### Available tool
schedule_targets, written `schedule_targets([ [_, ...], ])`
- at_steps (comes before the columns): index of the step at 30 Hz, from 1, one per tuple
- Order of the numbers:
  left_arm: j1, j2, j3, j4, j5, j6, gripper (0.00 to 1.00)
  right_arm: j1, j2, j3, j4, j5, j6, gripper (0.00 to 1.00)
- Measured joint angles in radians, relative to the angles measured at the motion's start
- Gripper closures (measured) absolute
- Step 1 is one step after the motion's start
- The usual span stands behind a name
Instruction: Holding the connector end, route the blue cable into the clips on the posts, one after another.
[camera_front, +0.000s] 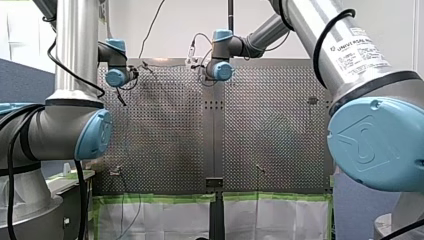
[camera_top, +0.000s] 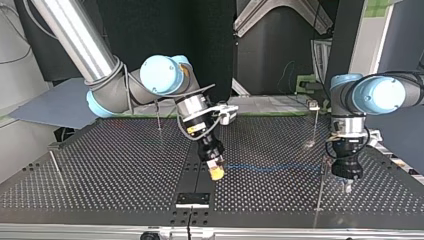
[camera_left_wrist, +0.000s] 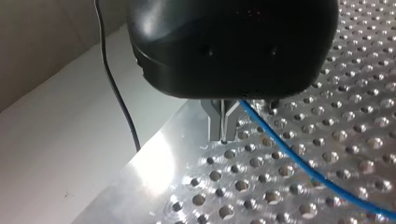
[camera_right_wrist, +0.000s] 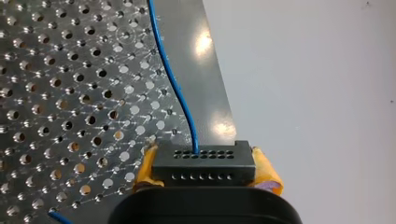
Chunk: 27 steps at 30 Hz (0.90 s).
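squarely, my right claw (camera_right_wrist: 205, 170) grips the connector (camera_right_wrist: 203, 161), blue cable (camera_right_wrist: 173, 81) leading off.

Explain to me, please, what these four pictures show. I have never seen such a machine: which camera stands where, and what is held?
These are my two silver robot arms with blue joints, over a perforated metal table. The front view looks from behind the arms; the top view faces them from across the table, so the sides are crossed. The other two cameras sit on the wrists. On the table stand thin metal posts, and a thin blue cable runs from one claw towards the other. My right arm's claw, with yellow pads, is shut on a black rectangular connector at the cable's end. My left arm's black claw has its metal fingers together; the cable comes out beside them, but I cannot tell whether they pinch it.
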Motion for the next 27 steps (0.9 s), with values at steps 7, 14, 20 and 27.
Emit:
schedule_targets([
  [7, 0.004, 0.007, 0.000, -0.003, 0.010, -0.003, 0.39, -0.005, 0.000, 0.000, 0.012, 0.001, -0.004, 1.00],
  [14, 0.005, 0.012, 0.000, -0.052, -0.044, 0.012, 0.00, -0.011, 0.001, 0.000, 0.013, 0.001, -0.005, 1.00],
  [20, -0.004, 0.017, 0.000, -0.118, -0.075, 0.043, 0.00, -0.015, 0.001, 0.000, 0.014, 0.000, -0.005, 1.00],
  [27, -0.020, 0.033, 0.000, -0.191, -0.064, 0.064, 0.00, -0.015, 0.002, 0.000, 0.015, -0.001, -0.005, 1.00],
])
